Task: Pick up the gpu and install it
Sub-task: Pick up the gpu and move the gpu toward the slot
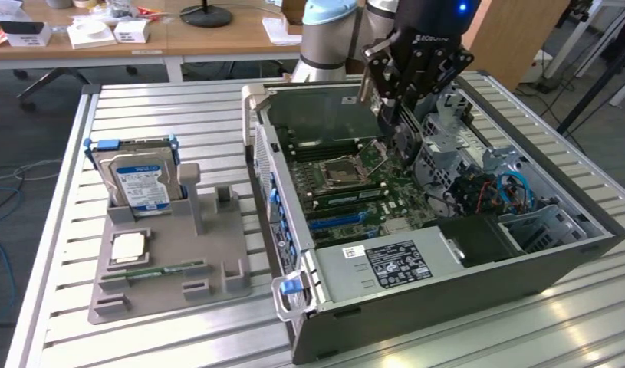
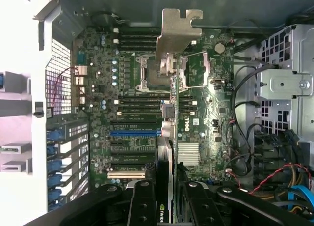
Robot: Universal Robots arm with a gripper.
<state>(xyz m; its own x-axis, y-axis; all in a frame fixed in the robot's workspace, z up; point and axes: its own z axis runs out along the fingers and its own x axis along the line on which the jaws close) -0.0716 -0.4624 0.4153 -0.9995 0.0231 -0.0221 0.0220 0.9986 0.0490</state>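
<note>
The open computer case (image 1: 291, 253) lies on its side on the slatted table, motherboard (image 2: 201, 88) facing up. My gripper (image 1: 396, 115) hangs over the board's middle, near the CPU socket (image 1: 343, 170). It is shut on the gpu (image 2: 170, 137), which I see edge-on in the wrist view as a thin card. The card runs from between my fingers (image 2: 142, 206) across the socket to its silver metal bracket (image 2: 179, 32). It stands crosswise to the long expansion slots, among them a blue one (image 2: 135, 133), and is held above the board.
A grey holder tray (image 1: 225, 238) at the exterior view's left carries a silver hard drive (image 1: 143, 180), a CPU chip (image 1: 128, 245) and a RAM stick (image 1: 164, 270). Inside the case sit the power supply (image 1: 394, 264), drive cage (image 2: 289, 83) and loose cables (image 1: 496, 192).
</note>
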